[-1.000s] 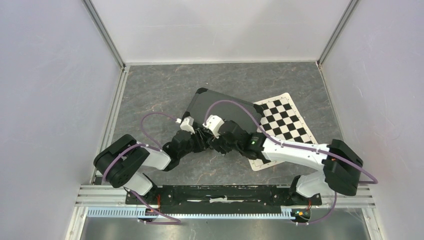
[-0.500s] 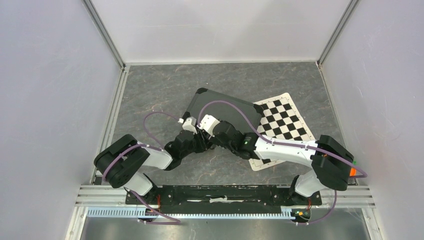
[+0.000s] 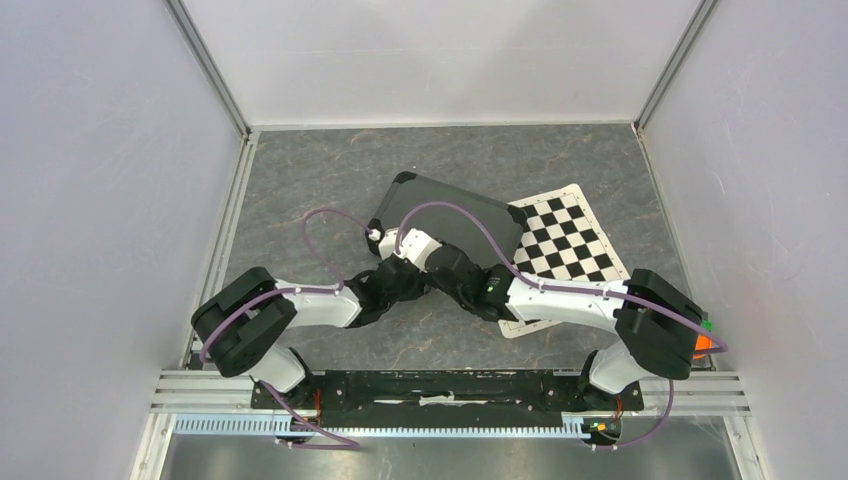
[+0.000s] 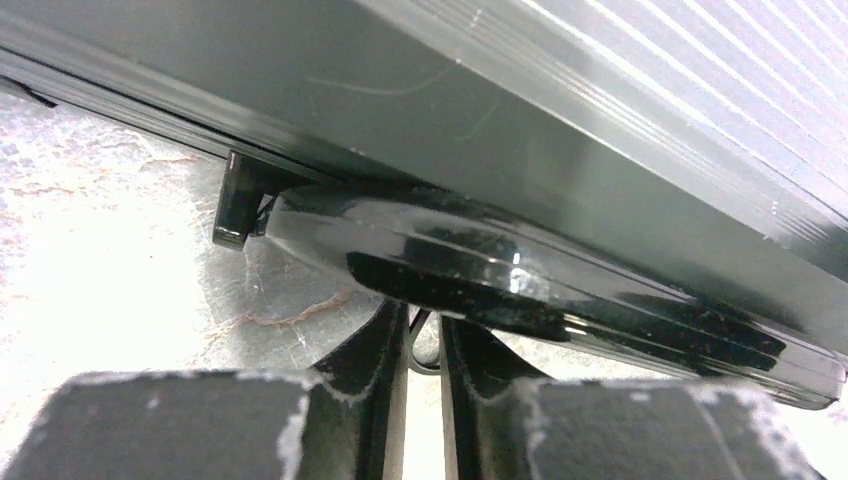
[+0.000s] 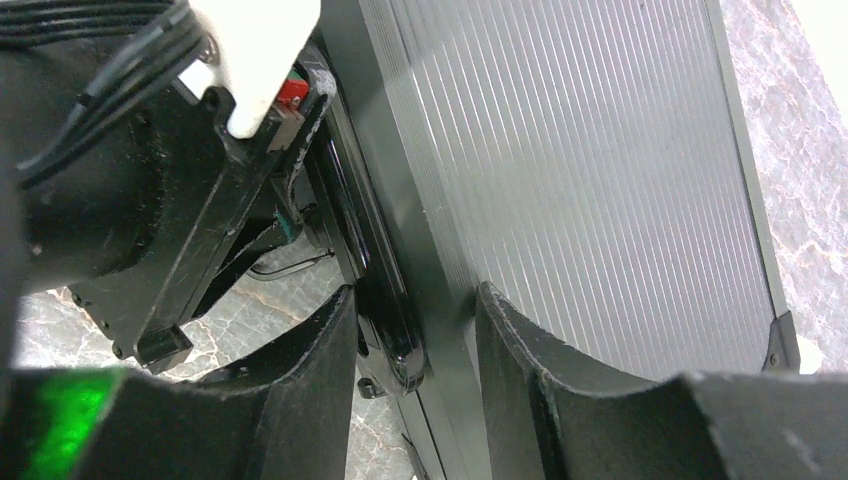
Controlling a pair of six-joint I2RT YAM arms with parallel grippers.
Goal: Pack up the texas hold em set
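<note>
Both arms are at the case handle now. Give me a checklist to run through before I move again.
1. Case lid down: ok, it lies flat and closed.
2. Lid locked: cannot tell, no catch is in view.
3. Right tool astride the handle: ok, one finger on each side of it.
4. Right tool's grip firm: cannot tell.
5. Left tool holding anything: cannot tell; its fingers stand nearly together just under the handle.
6. Room between the two tools: not ok, they crowd each other at the handle, so a bump looks likely.
</note>
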